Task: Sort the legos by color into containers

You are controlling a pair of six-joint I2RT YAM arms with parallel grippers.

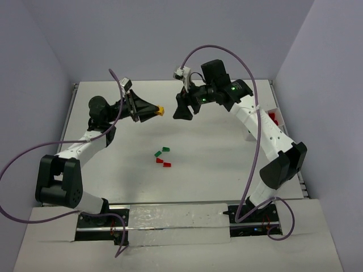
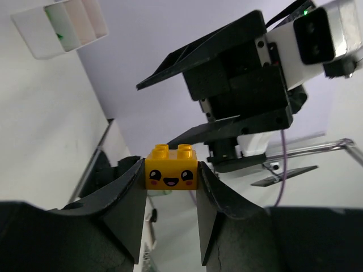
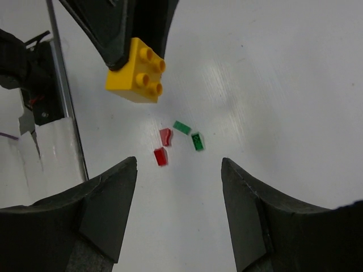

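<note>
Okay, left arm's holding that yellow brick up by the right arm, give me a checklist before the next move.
1. Yellow smiley-faced plastic brick gripped squarely between the left gripper jaws: ok.
2. Right gripper jaws open: ok.
3. Brick held above the white table: ok.
4. Small red bricks and small green bricks lie on the table below, out of the way: ok.
5. Which compartment of the white plastic tray takes yellow: cannot tell.

Table (image 1: 215, 170): white and matte, with walls on three sides.
Green legos (image 1: 166, 149): two, close together near the middle.
Red legos (image 1: 167, 165): two, just beside the green pair on the near side.
Tray (image 2: 31, 34): white, at the right edge, with red and green pieces inside.
</note>
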